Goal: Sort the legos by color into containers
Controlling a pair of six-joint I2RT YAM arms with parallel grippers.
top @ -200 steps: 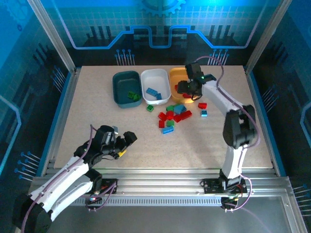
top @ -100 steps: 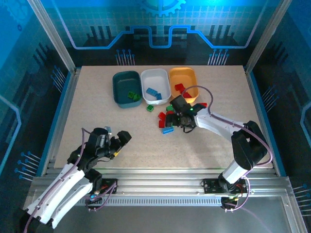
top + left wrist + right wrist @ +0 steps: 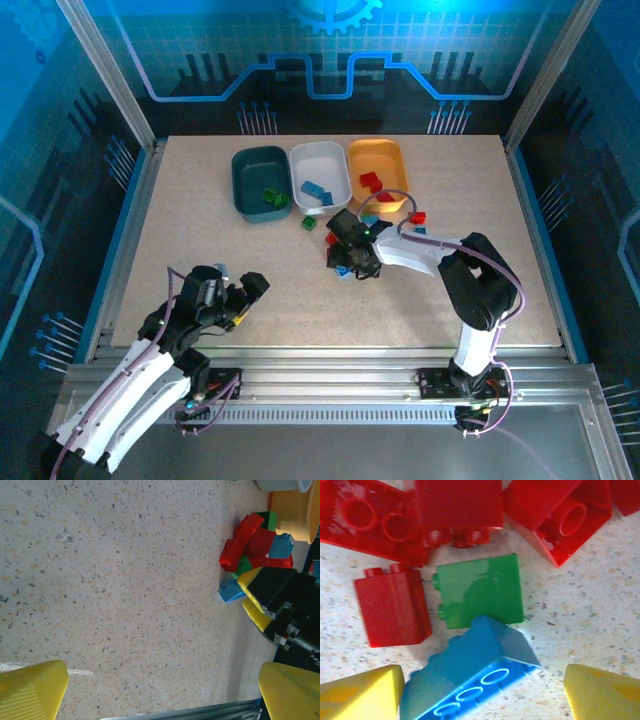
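where the loose legos are gathered in a heap (image 3: 333,239) near the middle of the table (image 3: 200,230), the right gripper (image 3: 343,258) is lowered onto it with its jaws held apart. in the right wrist view a blue brick (image 3: 470,680) is seen between the two yellow fingertips (image 3: 360,695), close against one and clear of the other, and nothing is clamped. just beyond it a green brick (image 3: 480,590) is laid flat, a small red brick (image 3: 392,605) is set beside that, and larger red bricks (image 3: 555,515) are crowded along the top.

the left gripper (image 3: 252,288) is held low over bare table toward the front left, well apart from the heap. its jaws are spread wide and nothing is held between them. in the left wrist view its yellow pads (image 3: 30,690) are seen at the bottom corners.

at the back of the table three trays are lined up side by side. green pieces (image 3: 272,197) are kept in the dark teal tray (image 3: 240,175), blue pieces (image 3: 318,192) in the white tray (image 3: 300,165), and red pieces (image 3: 370,181) in the orange-yellow tray (image 3: 385,150). a lone green lego (image 3: 309,222) is left on the table just in front of the white tray. a red lego (image 3: 417,217) and a small blue lego (image 3: 420,232) are left to the right of the heap.
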